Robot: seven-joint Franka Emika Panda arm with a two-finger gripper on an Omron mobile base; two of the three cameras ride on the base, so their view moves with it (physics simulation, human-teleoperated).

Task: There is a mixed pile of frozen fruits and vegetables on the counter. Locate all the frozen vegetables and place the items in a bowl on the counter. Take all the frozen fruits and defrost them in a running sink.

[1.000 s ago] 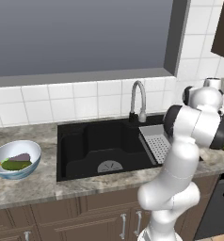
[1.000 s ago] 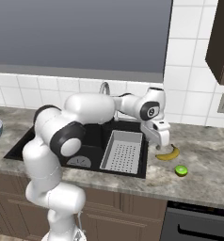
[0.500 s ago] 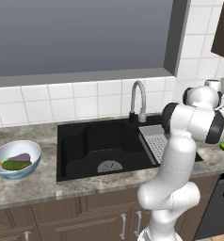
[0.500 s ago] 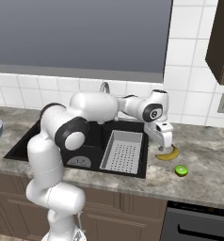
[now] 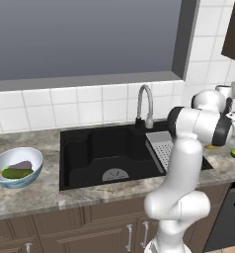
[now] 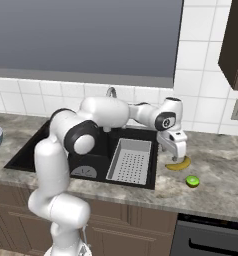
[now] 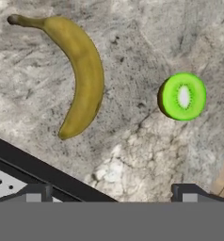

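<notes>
A curved yellow banana (image 7: 83, 75) and a round bright green kiwi half (image 7: 182, 96) lie apart on the speckled counter (image 7: 132, 146), just right of the sink. My gripper (image 7: 111, 195) hovers above them, open, its two fingertips wide apart with nothing between them. In the right base view the gripper (image 6: 175, 151) hangs just over the banana (image 6: 179, 164), with the kiwi half (image 6: 192, 181) nearer the front edge. At the far left, the pale blue bowl (image 5: 0, 164) holds the dark green cucumber (image 5: 15, 173) and the grey-purple eggplant (image 5: 21, 165).
The black sink (image 5: 109, 153) has a round drain, a grey perforated tray (image 6: 130, 160) on its right side and a curved chrome faucet (image 5: 145, 106) behind it. The sink's rim (image 7: 43, 172) crosses the lower left of the hand view. Tiled wall stands behind the counter.
The arm has swung a little further right and the gripper has settled lower over the banana. The jaws stay open. Banana, kiwi half and bowl have not moved.
</notes>
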